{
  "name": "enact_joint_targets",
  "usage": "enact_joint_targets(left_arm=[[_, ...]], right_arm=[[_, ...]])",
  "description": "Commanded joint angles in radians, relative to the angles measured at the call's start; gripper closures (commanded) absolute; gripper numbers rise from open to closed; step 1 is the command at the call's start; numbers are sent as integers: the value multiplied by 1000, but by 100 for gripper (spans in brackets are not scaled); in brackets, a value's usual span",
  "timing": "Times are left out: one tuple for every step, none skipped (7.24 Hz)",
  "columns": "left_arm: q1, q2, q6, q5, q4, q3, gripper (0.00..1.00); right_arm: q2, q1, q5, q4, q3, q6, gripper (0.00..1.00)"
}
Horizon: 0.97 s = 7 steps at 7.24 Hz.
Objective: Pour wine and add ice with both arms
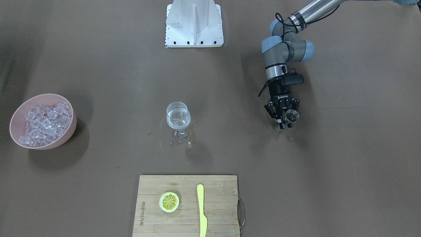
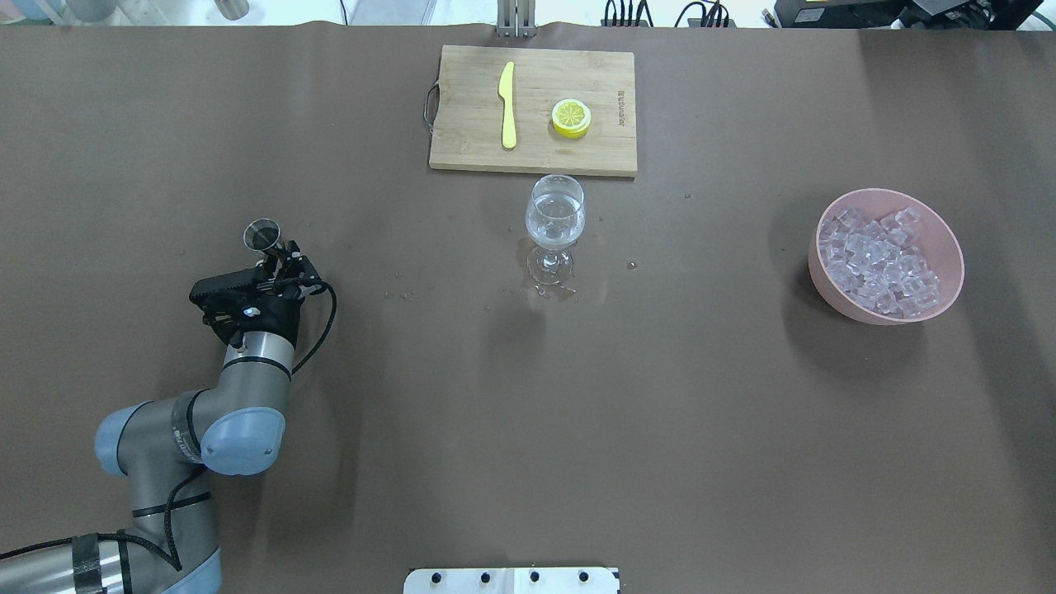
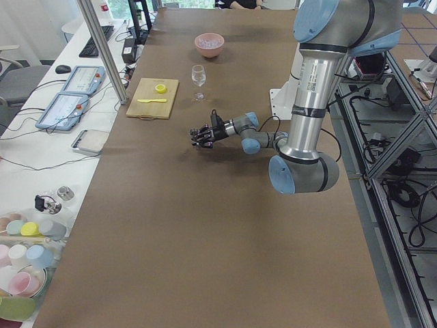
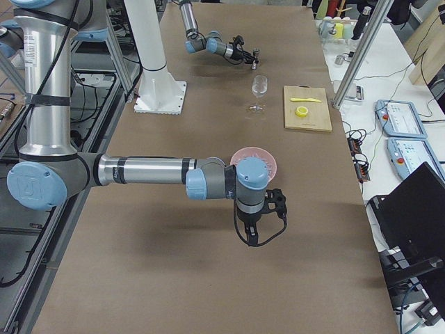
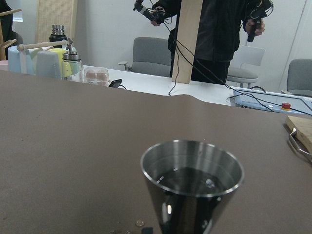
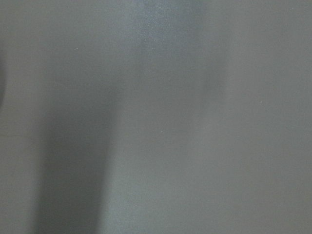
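We see the wine (image 2: 555,224), clear and colourless, partly filling a stemmed glass (image 2: 548,266) at mid-surface (image 2: 660,412). The ice (image 2: 879,264), small glassy cubes, heaps a pink bowl (image 2: 949,239) at right. The left arm (image 2: 247,371) has its claw (image 1: 283,122) gripping a steel jigger (image 2: 262,235) at left. The right arm (image 4: 139,170) stretches level over the surface's right end.

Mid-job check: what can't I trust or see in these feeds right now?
1. Right tool: shows only in the exterior right view, small, behind its wrist; open or shut unclear.
2. Right wrist view: blurred table only.
3. Base of jigger: cut by the left wrist view's bottom edge.
4. Level of wine in glass: clear, too small in exterior views.
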Motion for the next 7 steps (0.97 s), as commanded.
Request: enact_joint_targets(left_arm=[[1,1,0,0,-7,-7,100],[1,-2,0,-1,-10,-10,100],[1,-8,3,-4,-12,-33,100],[1,-8,93,-9,-12,-87,100],[1,-2,218,-7,-28,-130,100],[1,1,270,-12,-88,-131,100],[1,-4,404,-57,-122,-128,100]], right_arm=[[-1,0,0,0,0,0,0],[0,0,0,0,0,0,0],[-1,0,0,0,0,0,0],[0,0,0,0,0,0,0],[-1,0,0,0,0,0,0],[-1,0,0,0,0,0,0],[-1,0,0,0,0,0,0]])
